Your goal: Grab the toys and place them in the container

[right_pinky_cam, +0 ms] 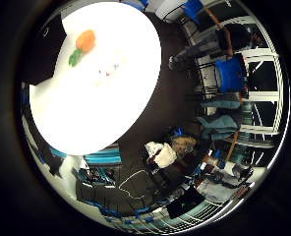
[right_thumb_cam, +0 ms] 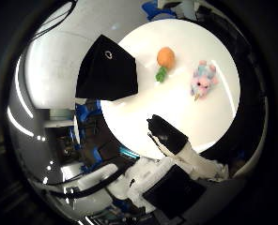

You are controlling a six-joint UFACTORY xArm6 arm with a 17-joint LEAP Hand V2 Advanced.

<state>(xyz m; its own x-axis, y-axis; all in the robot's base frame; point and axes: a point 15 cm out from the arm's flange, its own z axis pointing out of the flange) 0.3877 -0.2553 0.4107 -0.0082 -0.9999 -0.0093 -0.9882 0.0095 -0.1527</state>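
Nothing packed yet: both toys lie on the table, outside the container.

In the thumb-side view, the carrot (right_thumb_cam: 164,60) (orange with a green top) sits at the upper middle of the round white table (right_thumb_cam: 195,117), just beside the black container (right_thumb_cam: 106,72), which stands at the table's edge at upper left. The pink-and-blue plush (right_thumb_cam: 203,80) lies to the right of the carrot, apart from it. The hand (right_thumb_cam: 176,150) shows at lower centre, one black-tipped finger reaching out fairly straight and holding nothing; it looks well above the table. As I judge it, the task is barely begun: both toys remain to be grasped and dropped in.
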